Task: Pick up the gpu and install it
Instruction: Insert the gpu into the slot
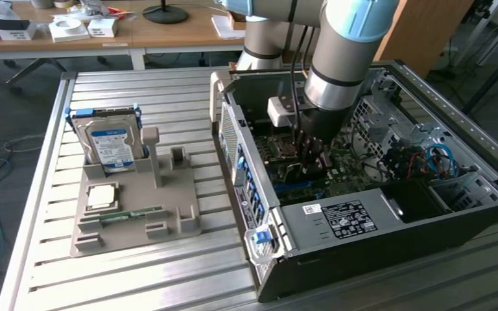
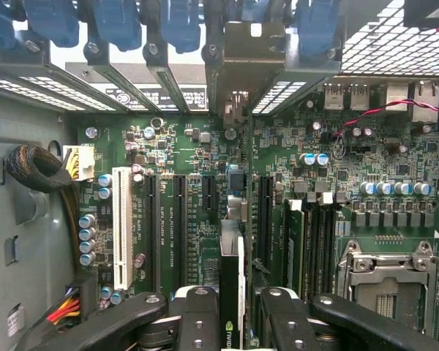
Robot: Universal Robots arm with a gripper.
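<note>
— Where is the gripper (image 1: 311,154) sitting right now?

— It is reaching down inside the open computer case (image 1: 379,214), hanging just over the motherboard (image 2: 183,153).

— And the jaws?

— They are clamping on the gpu (image 2: 233,292), one black finger (image 2: 197,322) pressing each side of the card (it is standing on edge between them, so the gap is only as wide as the card).

— Where is the card pointing?

— Straight ahead of the jaws its silver bracket (image 2: 238,66) is lying against the rear slot openings, and directly beneath the jaws the dark expansion slots (image 2: 181,219) are running alongside it. Whether it is touching a slot, I cannot tell.
</note>
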